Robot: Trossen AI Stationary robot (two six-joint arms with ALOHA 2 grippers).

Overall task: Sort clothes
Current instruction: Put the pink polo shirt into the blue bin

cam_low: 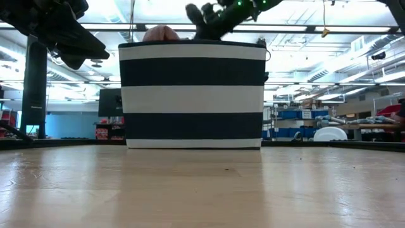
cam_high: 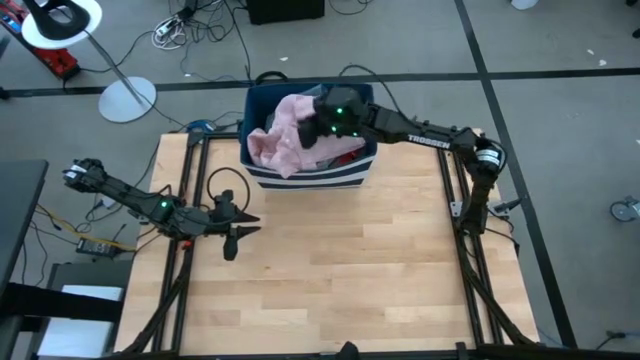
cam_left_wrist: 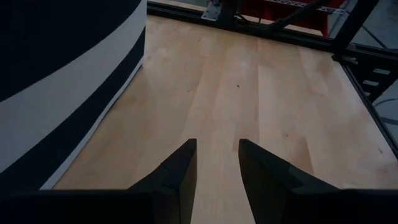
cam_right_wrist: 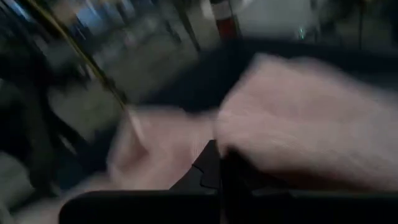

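Observation:
A dark blue bin with white stripes (cam_high: 308,172) stands at the table's far middle, and the clothes lie in it. A large pink shirt (cam_high: 285,135) lies on top, with dark and red pieces (cam_high: 345,152) beside it. The shirt's top peeks over the rim in the low view (cam_low: 161,31). My right gripper (cam_high: 318,128) reaches over the bin from the table's right and is shut at the pink shirt (cam_right_wrist: 292,118). My left gripper (cam_high: 245,226) hovers open and empty over the table's left part, near the bin's striped wall (cam_left_wrist: 68,93). My right gripper is shut with its fingertips (cam_right_wrist: 211,155) in the pink shirt's folds (cam_right_wrist: 214,134), coming from above and from the table's right. Blur hides which part of the shirt it has and how many layers. The shirt still lies in the bin.
Bare wooden tabletop (cam_high: 340,270) spreads in front of the bin and to my left gripper's right (cam_left_wrist: 261,93). Black frame rails run along the table's left (cam_high: 185,200) and right (cam_high: 450,200) sides. A lamp stand (cam_high: 125,95) and cables lie on the floor beyond the table.

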